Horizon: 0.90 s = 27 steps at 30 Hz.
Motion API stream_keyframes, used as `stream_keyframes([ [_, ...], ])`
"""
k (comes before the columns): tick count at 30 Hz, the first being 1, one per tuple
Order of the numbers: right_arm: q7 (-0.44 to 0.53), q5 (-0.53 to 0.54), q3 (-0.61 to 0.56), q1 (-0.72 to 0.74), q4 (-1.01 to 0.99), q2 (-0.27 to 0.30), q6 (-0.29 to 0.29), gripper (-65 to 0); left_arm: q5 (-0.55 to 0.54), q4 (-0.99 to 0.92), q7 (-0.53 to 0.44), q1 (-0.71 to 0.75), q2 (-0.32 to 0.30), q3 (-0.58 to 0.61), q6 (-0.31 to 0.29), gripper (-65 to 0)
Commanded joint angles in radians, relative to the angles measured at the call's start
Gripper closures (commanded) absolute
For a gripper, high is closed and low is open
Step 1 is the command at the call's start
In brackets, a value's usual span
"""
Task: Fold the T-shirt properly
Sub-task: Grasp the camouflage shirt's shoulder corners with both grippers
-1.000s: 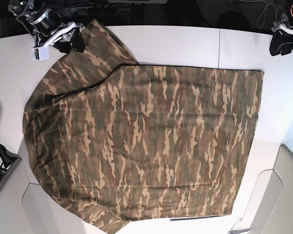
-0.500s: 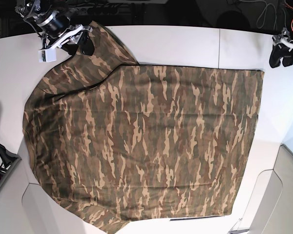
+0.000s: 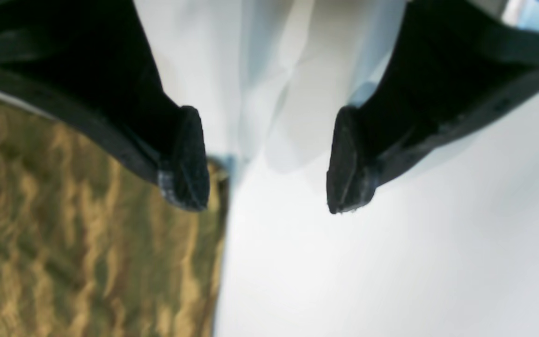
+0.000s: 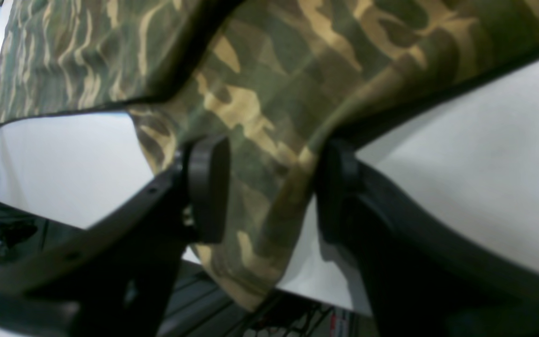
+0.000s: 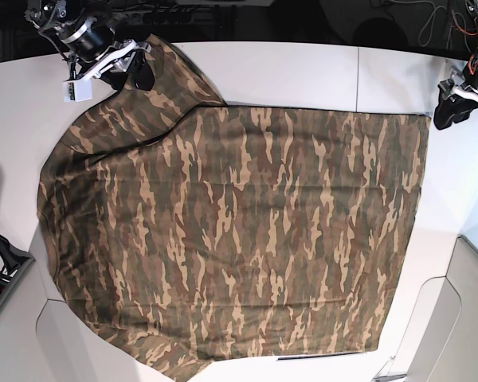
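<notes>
The soft camouflage-print T-shirt (image 5: 231, 231) lies spread flat on the white counter (image 5: 303, 72), ready for folding. The right end effector (image 4: 269, 187) straddles a sleeve edge, jaws part-open, apparently to pinch it. The left end effector (image 3: 267, 164) hovers part-open, empty, beside the hem corner.

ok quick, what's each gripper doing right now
left gripper: open, empty, above the table beside the T-shirt edge.
right gripper: jaws on either side of the shirt's sleeve; firm grip cannot be told.
</notes>
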Motion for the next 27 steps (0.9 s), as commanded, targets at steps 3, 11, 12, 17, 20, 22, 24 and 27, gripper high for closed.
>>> stream_keyframes([
  [3,-0.012,-0.007,0.001,-0.006,0.006,0.002,0.000,-29.7,0.014,0.002,0.022,0.007,-0.015,0.041,-0.001,-42.9],
  [11,-0.012,-0.007,0.001,-0.006,0.006,0.002,0.000,-29.7,0.006,0.002,0.075,0.008,0.012,0.147,-0.001,-42.9],
  [12,-0.012,-0.007,0.001,-0.006,0.006,0.002,0.000,-29.7,0.006,0.002,0.076,0.008,0.012,0.162,-0.001,-42.9],
  [17,-0.012,-0.006,0.001,-0.005,0.006,0.002,0.000,-28.9,0.006,0.002,0.076,0.008,0.012,0.198,-0.001,-30.2],
  [20,-0.012,-0.007,0.001,0.005,0.006,0.002,0.000,-15.4,0.006,0.002,0.074,0.007,0.011,0.198,-0.001,-9.9],
  [22,-0.013,-0.007,0.001,0.016,0.006,0.002,0.000,0.0,-0.011,0.004,0.075,0.008,0.011,0.198,-0.001,-1.0],
  [24,-0.013,-0.010,0.003,0.020,0.006,0.002,0.001,0.0,-0.043,0.005,0.075,0.007,0.011,0.195,-0.001,0.0],
  [27,-0.013,-0.010,0.016,0.044,0.007,0.002,0.046,0.0,-0.095,0.018,0.075,0.008,0.011,0.188,-0.001,0.0],
])
